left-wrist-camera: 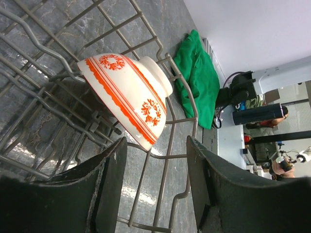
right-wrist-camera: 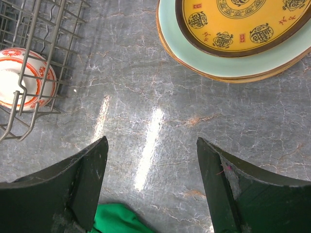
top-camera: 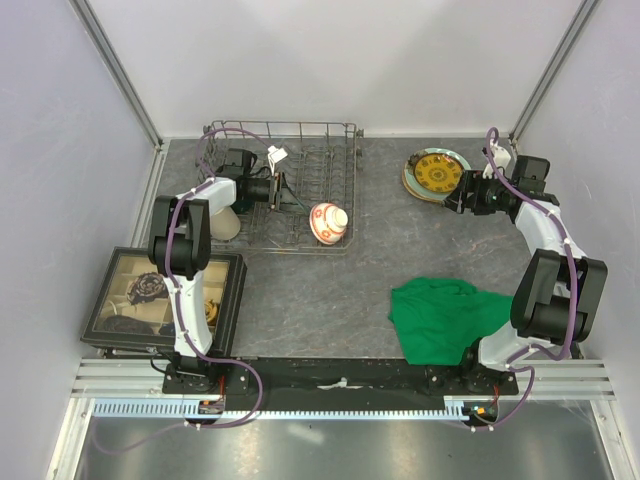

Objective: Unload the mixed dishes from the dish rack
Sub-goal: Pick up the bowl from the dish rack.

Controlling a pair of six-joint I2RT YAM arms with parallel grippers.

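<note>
The grey wire dish rack (top-camera: pixel 300 140) stands at the back left. A red-and-white bowl (top-camera: pixel 328 223) lies tipped on its side in the rack's front right corner, its base toward the rack's wire side (left-wrist-camera: pixel 167 121). My left gripper (top-camera: pixel 287 192) is inside the rack, open, with its fingers just short of the bowl (left-wrist-camera: pixel 125 94) and only rack wires between them (left-wrist-camera: pixel 156 145). A yellow-patterned plate (right-wrist-camera: pixel 243 24) lies on a mint-green plate (right-wrist-camera: pixel 194 48) and a cream plate (right-wrist-camera: pixel 243 78) at the back right. My right gripper (right-wrist-camera: pixel 151 143) hangs open over bare table beside that stack (top-camera: pixel 435 173).
A green cloth (top-camera: pixel 445 315) lies crumpled at the front right. A black-framed compartment tray (top-camera: pixel 165 300) sits at the front left. A beige cup (top-camera: pixel 225 222) stands by the rack's left side, partly behind the left arm.
</note>
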